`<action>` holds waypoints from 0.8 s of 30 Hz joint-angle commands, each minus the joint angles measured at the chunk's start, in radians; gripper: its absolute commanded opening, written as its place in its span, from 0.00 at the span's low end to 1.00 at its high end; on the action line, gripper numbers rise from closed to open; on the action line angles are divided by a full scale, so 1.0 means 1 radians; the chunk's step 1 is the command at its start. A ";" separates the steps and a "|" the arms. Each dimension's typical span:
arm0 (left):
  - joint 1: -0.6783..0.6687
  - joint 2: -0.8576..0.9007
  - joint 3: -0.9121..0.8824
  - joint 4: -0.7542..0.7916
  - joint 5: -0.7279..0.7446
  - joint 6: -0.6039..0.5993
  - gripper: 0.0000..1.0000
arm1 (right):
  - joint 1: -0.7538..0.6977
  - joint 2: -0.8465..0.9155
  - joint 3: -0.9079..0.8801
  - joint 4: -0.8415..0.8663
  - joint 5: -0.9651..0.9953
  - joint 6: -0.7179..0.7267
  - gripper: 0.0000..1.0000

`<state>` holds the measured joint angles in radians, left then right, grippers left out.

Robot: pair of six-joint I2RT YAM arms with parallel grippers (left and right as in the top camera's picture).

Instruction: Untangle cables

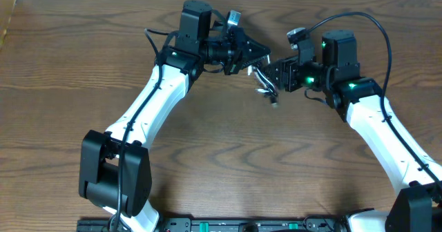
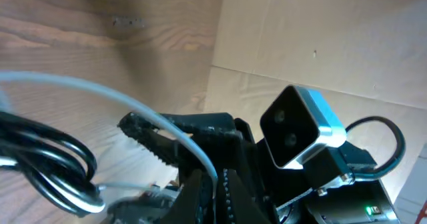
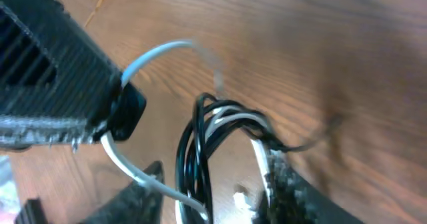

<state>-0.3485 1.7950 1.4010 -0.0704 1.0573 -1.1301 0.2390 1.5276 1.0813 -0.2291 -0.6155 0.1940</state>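
Note:
The cables are a small bundle of black and white loops (image 1: 266,85) hanging between my two grippers above the table's far middle. My left gripper (image 1: 254,58) is shut on the white cable (image 2: 180,134), which runs between its fingers (image 2: 215,191). The black loops (image 2: 57,164) hang to the left of them. In the right wrist view the looped bundle (image 3: 203,157) sits between the spread fingers of my right gripper (image 3: 213,201), which is open. The white cable (image 3: 123,161) leads from there up to the left gripper's fingers (image 3: 123,111). A small white plug end (image 3: 239,197) shows below the loops.
The brown wooden table (image 1: 228,163) lies below both arms. A pale wall or board (image 2: 320,37) stands past the table's far edge. The right arm's thick black wire (image 1: 376,32) arches above its wrist. The right wrist camera (image 2: 300,127) is close in front of the left gripper.

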 commanded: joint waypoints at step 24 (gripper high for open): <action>-0.003 -0.005 0.005 -0.229 -0.258 0.418 0.46 | -0.017 -0.121 0.018 -0.193 0.385 0.246 0.01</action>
<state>-0.3553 1.7950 1.4014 -0.2497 0.9417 -0.8787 0.2256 1.4616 1.0821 -0.3927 -0.3439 0.3889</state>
